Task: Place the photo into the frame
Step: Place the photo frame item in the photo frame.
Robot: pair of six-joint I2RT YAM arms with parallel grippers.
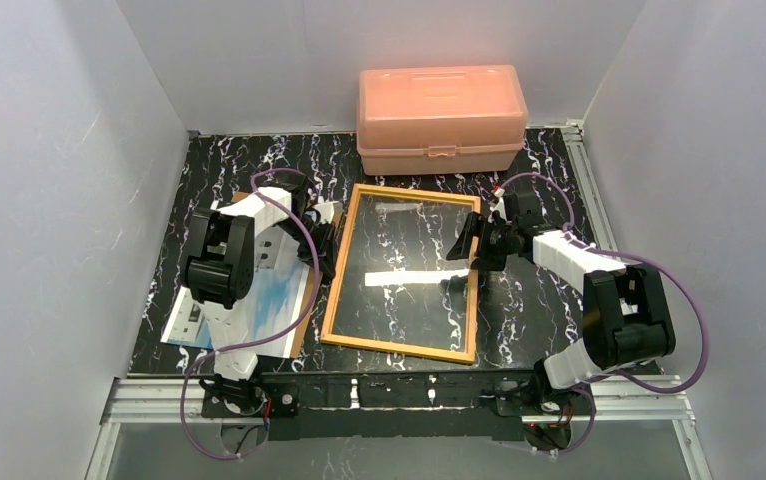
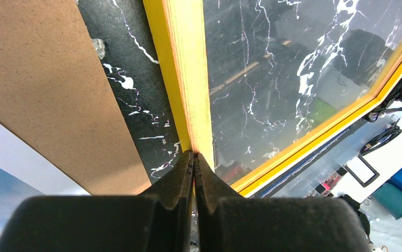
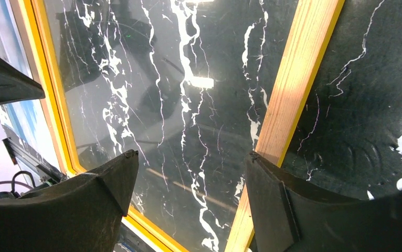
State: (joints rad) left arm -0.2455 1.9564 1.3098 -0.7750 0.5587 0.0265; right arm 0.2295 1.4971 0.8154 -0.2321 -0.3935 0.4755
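Now frame empty on surface; photo lies beside it. Left hand pinches frame edge; right hand spread wide, holds nothing.

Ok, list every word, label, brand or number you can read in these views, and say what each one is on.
No text is readable in any view.
The salmon-pink plastic box: lid has embossed shapes, too blurred to read.
The photo: sky, clouds and part of a building, no lettering visible.
The frame: plain yellow-orange border, no markings.
The brown backing board: blank.
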